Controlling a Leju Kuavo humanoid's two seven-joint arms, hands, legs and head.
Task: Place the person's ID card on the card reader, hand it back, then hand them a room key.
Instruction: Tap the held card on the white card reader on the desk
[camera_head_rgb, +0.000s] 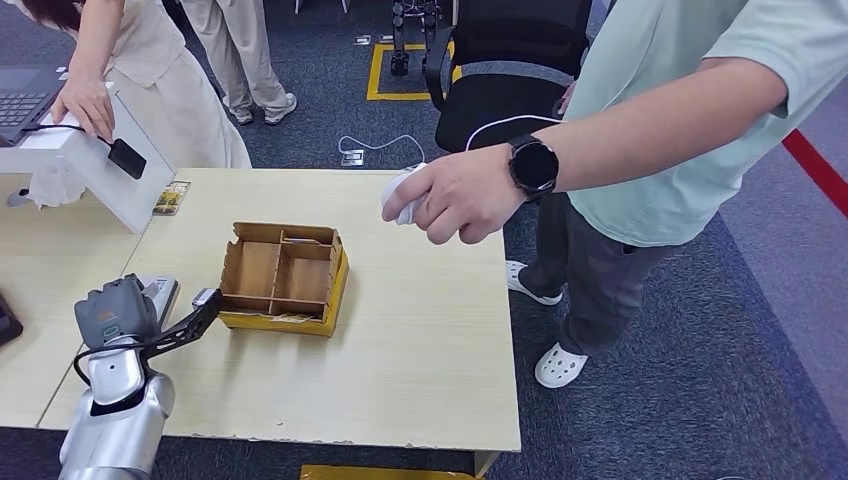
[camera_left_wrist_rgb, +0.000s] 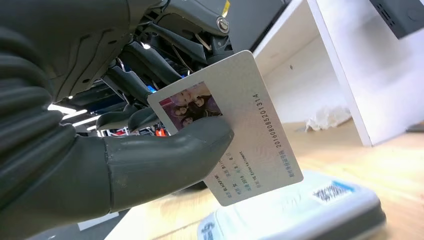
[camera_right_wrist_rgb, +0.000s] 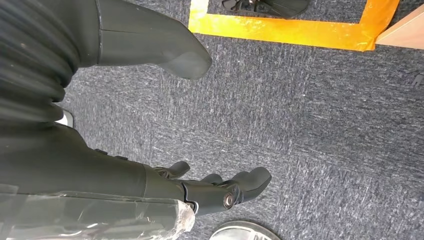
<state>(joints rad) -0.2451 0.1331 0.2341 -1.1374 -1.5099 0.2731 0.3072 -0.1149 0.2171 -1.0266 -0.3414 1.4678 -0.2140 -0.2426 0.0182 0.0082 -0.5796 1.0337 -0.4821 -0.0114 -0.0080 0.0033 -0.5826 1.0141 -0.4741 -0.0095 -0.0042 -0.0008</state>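
At the wooden table (camera_head_rgb: 420, 340), my left hand (camera_left_wrist_rgb: 100, 150) pinches the ID card (camera_left_wrist_rgb: 235, 125) just above the card reader (camera_left_wrist_rgb: 300, 215), not yet laid down. Return and room key remain. My right hand (camera_right_wrist_rgb: 200, 185) hangs spread, empty.

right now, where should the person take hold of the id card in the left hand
By the free end of the ID card, the part past the thumb of the left hand. The photo corner is pinched, while the numbered end sticks out bare above the card reader, so coming from that open side looks easiest.
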